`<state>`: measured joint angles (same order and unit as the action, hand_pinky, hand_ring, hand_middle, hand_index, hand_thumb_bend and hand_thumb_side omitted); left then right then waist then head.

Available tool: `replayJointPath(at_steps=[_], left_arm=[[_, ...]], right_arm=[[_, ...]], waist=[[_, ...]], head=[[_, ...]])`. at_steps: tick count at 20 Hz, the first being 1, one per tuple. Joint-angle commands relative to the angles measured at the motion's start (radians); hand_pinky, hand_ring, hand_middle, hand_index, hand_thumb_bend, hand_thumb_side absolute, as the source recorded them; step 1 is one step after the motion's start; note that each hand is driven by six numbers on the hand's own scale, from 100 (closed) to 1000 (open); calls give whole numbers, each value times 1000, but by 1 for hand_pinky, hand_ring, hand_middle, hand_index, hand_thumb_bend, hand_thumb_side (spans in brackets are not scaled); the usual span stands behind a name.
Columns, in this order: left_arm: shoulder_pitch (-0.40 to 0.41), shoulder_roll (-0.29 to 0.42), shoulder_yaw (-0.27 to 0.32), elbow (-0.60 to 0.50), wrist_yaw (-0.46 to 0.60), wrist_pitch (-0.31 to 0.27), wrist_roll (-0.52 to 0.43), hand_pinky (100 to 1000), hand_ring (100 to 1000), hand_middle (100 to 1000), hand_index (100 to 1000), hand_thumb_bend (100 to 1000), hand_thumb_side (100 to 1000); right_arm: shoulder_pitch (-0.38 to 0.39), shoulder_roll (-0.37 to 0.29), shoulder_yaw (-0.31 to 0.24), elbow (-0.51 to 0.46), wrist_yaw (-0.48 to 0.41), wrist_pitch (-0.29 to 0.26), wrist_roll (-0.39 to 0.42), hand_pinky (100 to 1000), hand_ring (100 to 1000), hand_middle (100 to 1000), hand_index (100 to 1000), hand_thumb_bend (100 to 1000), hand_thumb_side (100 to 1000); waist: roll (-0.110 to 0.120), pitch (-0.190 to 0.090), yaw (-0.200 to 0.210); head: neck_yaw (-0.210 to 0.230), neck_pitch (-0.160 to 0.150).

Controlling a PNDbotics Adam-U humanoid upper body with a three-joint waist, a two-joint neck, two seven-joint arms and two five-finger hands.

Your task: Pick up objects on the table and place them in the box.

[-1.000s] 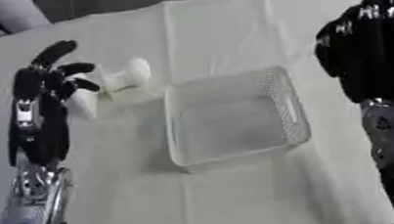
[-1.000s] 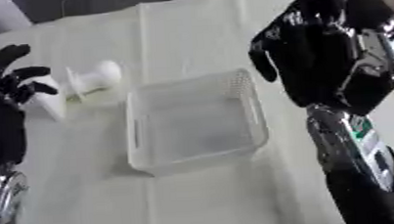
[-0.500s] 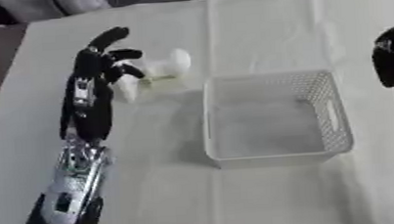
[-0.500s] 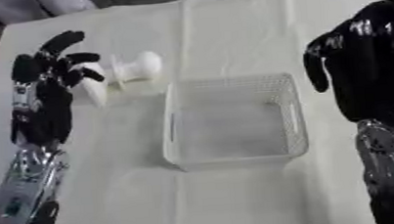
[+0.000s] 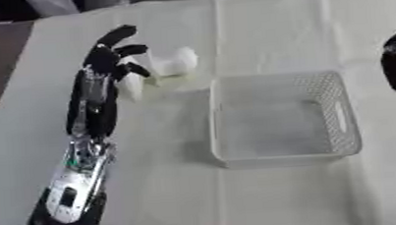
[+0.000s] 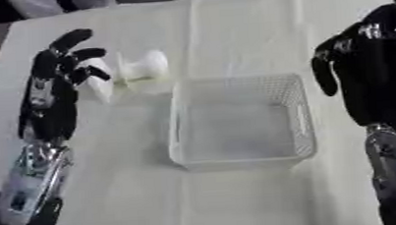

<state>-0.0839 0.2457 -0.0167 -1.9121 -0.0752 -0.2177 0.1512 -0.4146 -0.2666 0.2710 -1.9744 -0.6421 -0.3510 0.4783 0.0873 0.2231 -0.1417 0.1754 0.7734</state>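
Fingers (image 5: 124, 33) of left hand (image 5: 104, 66) spread open beside white object (image 5: 160, 67), near box (image 5: 279, 119).

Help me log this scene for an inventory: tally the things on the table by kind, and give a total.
White spool-shaped object: 1
White perforated plastic basket: 1, nothing visible inside
White tablecloth: 1
White cone-shaped object: 1
Total: 4
The left robot hand is open next to the spool-shaped object.
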Motion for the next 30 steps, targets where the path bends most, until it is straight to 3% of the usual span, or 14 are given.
replayJointPath(at_steps=[1, 2, 3, 4, 5, 6, 7, 10, 11, 12, 15, 16, 19, 30], left_arm=[[-14, 58, 12, -18, -61, 36, -15, 477, 740, 816, 856, 313, 912], [-16, 72, 12, -17, -79, 48, -27, 478, 746, 825, 860, 308, 914], [-19, 83, 12, -15, -95, 58, -38, 477, 742, 821, 859, 309, 915], [-21, 95, 11, -11, -111, 67, -51, 486, 752, 831, 863, 320, 897], [-25, 108, 11, -6, -127, 74, -64, 483, 750, 829, 862, 311, 908], [-29, 122, 11, -1, -143, 79, -76, 493, 755, 834, 862, 405, 810], [-33, 134, 12, 5, -159, 81, -89, 491, 755, 834, 862, 393, 823], [-49, 166, 12, 23, -200, 79, -123, 506, 769, 843, 871, 516, 720], [-53, 173, 10, 30, -207, 79, -137, 505, 765, 848, 868, 509, 805], [-56, 180, 8, 38, -211, 81, -151, 519, 789, 860, 887, 557, 711], [-64, 201, 3, 61, -241, 89, -219, 538, 804, 872, 902, 594, 699], [-65, 209, 2, 65, -254, 91, -240, 564, 822, 886, 924, 667, 677], [-68, 236, 2, 68, -298, 93, -294, 571, 828, 891, 934, 723, 657], [-87, 292, 4, 95, -368, 101, -333, 583, 824, 886, 931, 732, 683]], right_arm=[[-19, -15, 2, -22, 1, 1, 8, 138, 107, 121, 871, 100, 861], [-18, -14, 2, -21, 1, 3, 9, 137, 110, 182, 868, 100, 857], [-17, -14, 2, -21, 0, 4, 10, 138, 108, 151, 870, 100, 858], [-17, -13, 2, -20, 0, 5, 10, 136, 111, 212, 859, 100, 856], [-17, -13, 2, -20, 0, 6, 11, 137, 111, 204, 864, 100, 856], [-16, -13, 2, -20, 0, 7, 11, 134, 111, 236, 845, 100, 854], [-16, -13, 2, -20, -1, 7, 11, 134, 110, 231, 846, 100, 854], [-14, -13, 1, -19, -3, 10, 11, 126, 108, 264, 847, 100, 849], [-12, -13, 1, -18, -4, 12, 11, 128, 109, 262, 847, 100, 844], [-11, -12, 2, -18, -4, 14, 11, 123, 107, 265, 847, 100, 845], [-9, -12, 2, -16, -5, 20, 12, 117, 104, 265, 847, 100, 844], [-8, -12, 1, -15, -5, 22, 12, 100, 100, 270, 852, 100, 839], [-5, -11, 1, -12, -5, 28, 11, 100, 100, 273, 856, 100, 837], [1, -8, 2, -10, -6, 38, 11, 100, 100, 331, 863, 100, 830]], waist=[[1, -12, -3], [2, -13, -5], [4, -14, -7], [5, -14, -9], [6, -15, -11], [8, -16, -14], [8, -16, -16], [12, -19, -21], [14, -19, -22], [15, -20, -23], [19, -21, -24], [20, -22, -24], [23, -24, -25], [28, -28, -30]], head=[[-8, -3], [-8, -3], [-8, -3], [-8, -3], [-8, -3], [-8, -3], [-8, -3], [-9, -3], [-12, -3], [-16, -3], [-26, -3], [-29, -3], [-45, -3], [-44, -3]])
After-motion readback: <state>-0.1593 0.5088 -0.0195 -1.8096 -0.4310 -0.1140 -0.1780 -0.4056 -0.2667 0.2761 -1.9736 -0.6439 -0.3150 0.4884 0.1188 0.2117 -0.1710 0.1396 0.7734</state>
